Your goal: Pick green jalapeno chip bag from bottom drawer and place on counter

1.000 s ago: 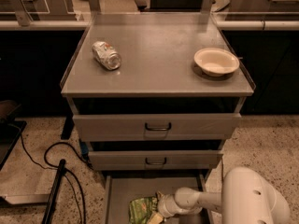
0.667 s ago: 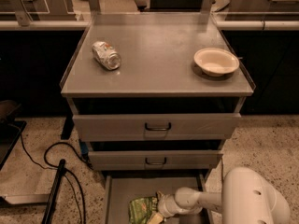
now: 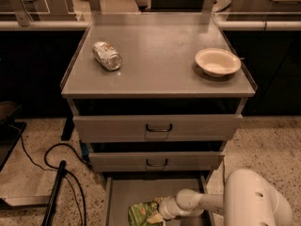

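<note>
The green jalapeno chip bag (image 3: 141,214) is lying crumpled on the floor of the open bottom drawer (image 3: 136,189). The gripper (image 3: 162,210) is reaching in from the right, meeting the bag's right side; whether it is gripping cannot be told. Above, the counter (image 3: 160,46) is carrying a crushed can (image 3: 107,55) and a pale bowl (image 3: 217,61), well apart.

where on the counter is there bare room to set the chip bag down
The counter is bare across its middle, between the crushed can at left and the bowl at right, and along the whole front edge. Crowded spot: the bottom drawer, where the claw sits against the green jalapeno chip bag.
</note>
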Controlling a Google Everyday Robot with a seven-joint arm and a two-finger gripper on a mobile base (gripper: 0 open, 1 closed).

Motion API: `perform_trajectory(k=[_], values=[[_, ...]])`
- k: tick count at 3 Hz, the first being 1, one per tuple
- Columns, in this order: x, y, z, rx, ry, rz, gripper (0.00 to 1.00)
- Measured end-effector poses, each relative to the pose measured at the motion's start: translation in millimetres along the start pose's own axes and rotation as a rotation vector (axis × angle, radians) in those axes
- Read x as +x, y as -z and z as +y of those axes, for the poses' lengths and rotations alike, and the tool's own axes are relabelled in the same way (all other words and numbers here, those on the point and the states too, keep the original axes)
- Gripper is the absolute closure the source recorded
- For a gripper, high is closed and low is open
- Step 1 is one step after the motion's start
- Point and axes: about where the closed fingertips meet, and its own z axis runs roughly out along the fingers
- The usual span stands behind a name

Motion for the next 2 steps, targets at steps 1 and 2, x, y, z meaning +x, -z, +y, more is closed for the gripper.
perform_trajectory(k=[1, 2], values=[[0.0, 0.0, 0.0, 0.000, 0.000, 0.000, 0.64], [0.0, 0.0, 0.0, 0.000, 0.000, 0.000, 0.88]])
